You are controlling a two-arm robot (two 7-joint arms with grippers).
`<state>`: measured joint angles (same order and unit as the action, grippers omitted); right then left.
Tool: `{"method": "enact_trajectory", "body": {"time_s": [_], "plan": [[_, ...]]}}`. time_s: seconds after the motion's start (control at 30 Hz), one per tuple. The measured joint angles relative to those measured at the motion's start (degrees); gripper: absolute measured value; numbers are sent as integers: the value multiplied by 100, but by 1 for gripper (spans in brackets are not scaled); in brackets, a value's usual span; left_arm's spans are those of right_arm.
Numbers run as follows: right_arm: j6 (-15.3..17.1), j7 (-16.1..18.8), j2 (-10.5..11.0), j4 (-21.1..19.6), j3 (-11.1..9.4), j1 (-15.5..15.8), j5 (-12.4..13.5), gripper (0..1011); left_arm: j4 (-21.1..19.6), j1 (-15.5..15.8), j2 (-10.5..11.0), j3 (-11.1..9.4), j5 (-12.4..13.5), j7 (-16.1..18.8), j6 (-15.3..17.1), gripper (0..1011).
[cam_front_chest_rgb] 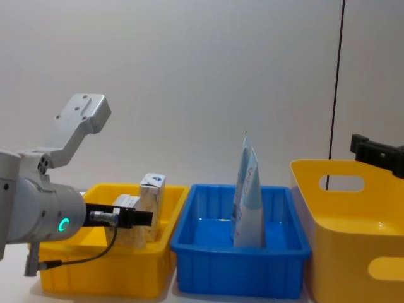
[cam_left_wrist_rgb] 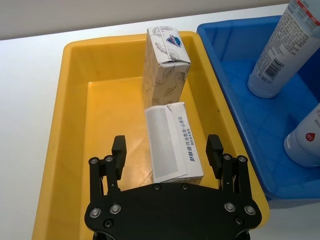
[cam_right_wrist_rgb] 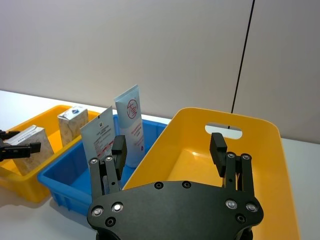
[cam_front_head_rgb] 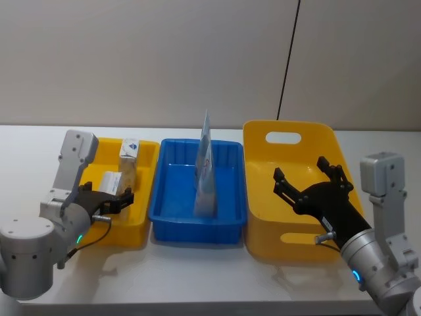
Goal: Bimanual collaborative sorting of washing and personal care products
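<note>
- My left end effector (cam_left_wrist_rgb: 166, 151) sits low inside the shallow yellow plastic bin (cam_left_wrist_rgb: 75, 55), its black fingers (cam_left_wrist_rgb: 119, 150) spread apart.
- Between those fingers lies a cream cardboard carton (cam_left_wrist_rgb: 172, 142), flat on its side, plain white panel up. I see a gap on one side, so nothing is clamped.
- Just beyond the fingertips a second cream carton (cam_left_wrist_rgb: 167, 60), printed with a leaf pattern, stands upright.
- My right end effector (cam_front_head_rgb: 302, 176) hovers over the tall glossy yellow plastic bin (cam_front_head_rgb: 260, 197) with a handle slot, fingers wide apart and empty.
- Between the two end effectors, two flat pale blue-white plastic tubes (cam_front_head_rgb: 206, 168) with pointed tops stand in the blue plastic bin (cam_front_head_rgb: 197, 234).
- All three bins rest on the smooth white counter (cam_front_head_rgb: 197, 276).
</note>
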<state>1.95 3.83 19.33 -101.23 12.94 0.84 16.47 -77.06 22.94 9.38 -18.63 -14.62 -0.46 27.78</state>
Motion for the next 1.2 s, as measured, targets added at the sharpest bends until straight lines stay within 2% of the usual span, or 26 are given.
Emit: {"method": "enact_trajectory", "body": {"time_s": [0.17, 0.33, 0.63, 0.83, 1.2], "plan": [[0, 0, 0, 0, 0, 0, 0, 1000, 7, 8, -9, -3, 17, 13, 32, 865], [0, 0, 0, 0, 0, 0, 0, 1000, 11, 16, -17, -7, 29, 22, 56, 684], [0, 0, 0, 0, 0, 0, 0, 1000, 17, 21, -23, -9, 43, 32, 80, 437], [0, 0, 0, 0, 0, 0, 0, 1000, 20, 24, -26, -9, 47, 36, 89, 390], [0, 0, 0, 0, 0, 0, 0, 1000, -9, 15, 29, -26, 72, -83, -3, 376]]}}
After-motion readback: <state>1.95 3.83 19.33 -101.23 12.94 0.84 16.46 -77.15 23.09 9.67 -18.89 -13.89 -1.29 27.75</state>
